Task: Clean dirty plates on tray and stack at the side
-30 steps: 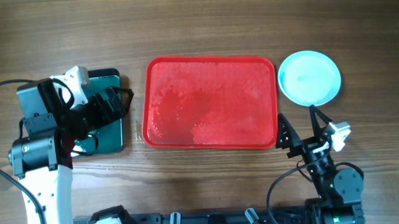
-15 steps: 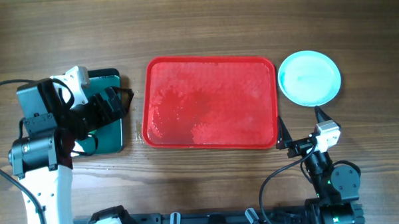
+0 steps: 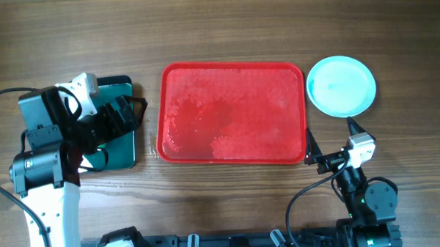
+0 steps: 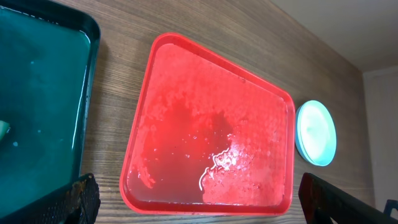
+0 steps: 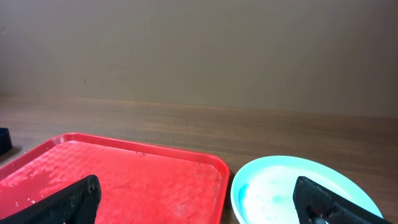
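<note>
The red tray [image 3: 234, 112] lies mid-table, wet and with no plates on it; it also shows in the left wrist view [image 4: 211, 124] and the right wrist view [image 5: 124, 174]. A pale cyan plate [image 3: 341, 85] sits on the table just right of the tray, with faint teal marks in the right wrist view [image 5: 292, 186]. It also shows in the left wrist view [image 4: 316, 132]. Any plates under it are hidden, and no white plate shows. My left gripper [image 3: 124, 114] is open and empty over the dark green tray. My right gripper [image 3: 331, 140] is open and empty, just in front of the cyan plate.
A dark green black-rimmed tray [image 3: 124, 152] holding liquid lies left of the red tray, under my left arm; it also shows in the left wrist view [image 4: 43, 81]. Black cables run along the front edge near both arm bases.
My right gripper turned and drew back slightly a second ago, then held still. The left arm, tray and plate have not moved.
</note>
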Robot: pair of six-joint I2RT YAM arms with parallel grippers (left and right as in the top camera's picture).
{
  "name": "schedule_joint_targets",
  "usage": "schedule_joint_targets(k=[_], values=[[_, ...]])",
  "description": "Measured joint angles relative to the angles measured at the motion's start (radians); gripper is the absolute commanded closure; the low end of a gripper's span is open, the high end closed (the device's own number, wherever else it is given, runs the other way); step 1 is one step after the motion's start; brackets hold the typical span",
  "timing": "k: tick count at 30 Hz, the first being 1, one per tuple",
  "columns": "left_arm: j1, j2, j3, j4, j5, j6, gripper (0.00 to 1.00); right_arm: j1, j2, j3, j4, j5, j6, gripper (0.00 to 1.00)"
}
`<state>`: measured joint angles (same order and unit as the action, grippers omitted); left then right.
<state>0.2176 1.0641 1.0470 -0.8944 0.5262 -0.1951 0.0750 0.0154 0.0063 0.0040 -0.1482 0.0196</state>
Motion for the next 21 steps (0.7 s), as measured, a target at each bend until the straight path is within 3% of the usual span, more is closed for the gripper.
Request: schedule_joint_targets(k=[4,7,12,15,18,21], values=[[0.000,-0.003,-0.005,-0.056,-0.040,0.008,0.00,0.000,0.000,0.000,0.000,0.000,0.000,0.00],[-0.002,-0.130,-0.167,-0.072,-0.115,0.011,0.00,0.000,-0.002,0.000,0.001,0.000,-0.003,0.01],[-0.002,-0.471,-0.600,0.144,-0.163,0.014,0.00,0.000,-0.003,0.000,0.000,0.003,-0.007,0.00],[-0.032,-0.660,-0.791,0.408,-0.173,0.018,0.00,0.000,-0.003,0.000,0.000,0.004,-0.007,0.01],[-0.084,-0.819,-0.909,0.628,-0.178,0.019,0.00,0.000,-0.003,0.000,0.000,0.004,-0.007,0.00],[-0.110,-0.930,-0.967,0.713,-0.195,0.019,0.00,0.000,-0.003,0.000,0.000,0.004,-0.007,0.00]])
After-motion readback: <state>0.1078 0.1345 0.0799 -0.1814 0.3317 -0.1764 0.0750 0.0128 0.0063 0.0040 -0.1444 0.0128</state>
